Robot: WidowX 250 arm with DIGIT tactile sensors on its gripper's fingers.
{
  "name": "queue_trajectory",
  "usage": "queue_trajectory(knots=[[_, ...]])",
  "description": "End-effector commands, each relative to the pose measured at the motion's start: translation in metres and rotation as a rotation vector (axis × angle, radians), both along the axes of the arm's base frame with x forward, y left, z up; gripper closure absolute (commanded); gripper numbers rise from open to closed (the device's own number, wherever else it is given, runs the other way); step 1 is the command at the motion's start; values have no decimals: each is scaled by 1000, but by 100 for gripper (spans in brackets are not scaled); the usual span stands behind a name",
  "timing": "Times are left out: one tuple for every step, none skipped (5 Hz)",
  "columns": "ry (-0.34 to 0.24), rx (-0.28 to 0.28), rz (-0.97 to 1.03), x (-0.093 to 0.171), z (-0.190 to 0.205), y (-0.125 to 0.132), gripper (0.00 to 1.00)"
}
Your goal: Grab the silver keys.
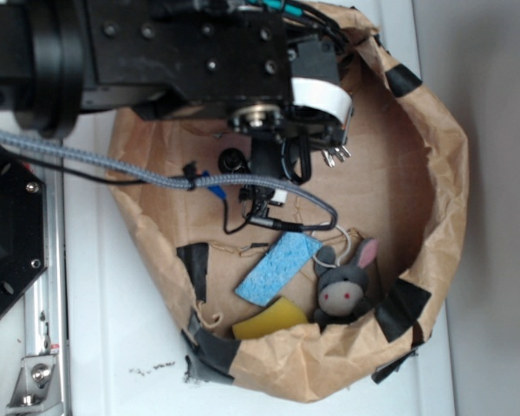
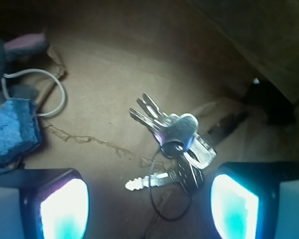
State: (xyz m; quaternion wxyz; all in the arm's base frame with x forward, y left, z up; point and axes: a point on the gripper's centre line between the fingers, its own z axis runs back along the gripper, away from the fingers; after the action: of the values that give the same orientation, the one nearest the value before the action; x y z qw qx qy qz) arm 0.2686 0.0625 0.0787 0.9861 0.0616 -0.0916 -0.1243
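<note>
The silver keys (image 2: 177, 134) lie in a fanned bunch on the brown paper floor. One key (image 2: 147, 181) points left between my fingers, and a thin dark wire ring (image 2: 169, 209) loops below it. My gripper (image 2: 149, 204) is open and hangs just above the floor. Its left pad (image 2: 65, 209) is well clear of the bunch, while its right pad (image 2: 234, 206) is close beside it. Nothing is held. In the exterior view only the key tips (image 1: 335, 156) show past the black arm (image 1: 199, 52), which hides the fingers.
The crumpled paper wall (image 1: 438, 173) rings the floor. A blue sponge (image 1: 277, 269) (image 2: 10, 132), a yellow sponge (image 1: 269, 319) and a grey plush donkey (image 1: 347, 290) with a white ring (image 2: 45, 94) lie near the front wall. A braided cable (image 1: 113, 165) crosses on the left.
</note>
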Motion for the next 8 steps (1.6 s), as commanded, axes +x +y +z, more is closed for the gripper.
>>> queue_trajectory(knots=[[-39,28,10,4,6,15,0],[-35,32,7,3,3,18,0],[-12,26,4,0,-8,20,0],[38,-1,4,-10,-34,25,0],[47,24,-11,-59,-57,22,0],[47,55,-14,-60,-69,19,0],[35,41,34,-49,-64,22,0],[35,41,34,-49,-64,22,0]])
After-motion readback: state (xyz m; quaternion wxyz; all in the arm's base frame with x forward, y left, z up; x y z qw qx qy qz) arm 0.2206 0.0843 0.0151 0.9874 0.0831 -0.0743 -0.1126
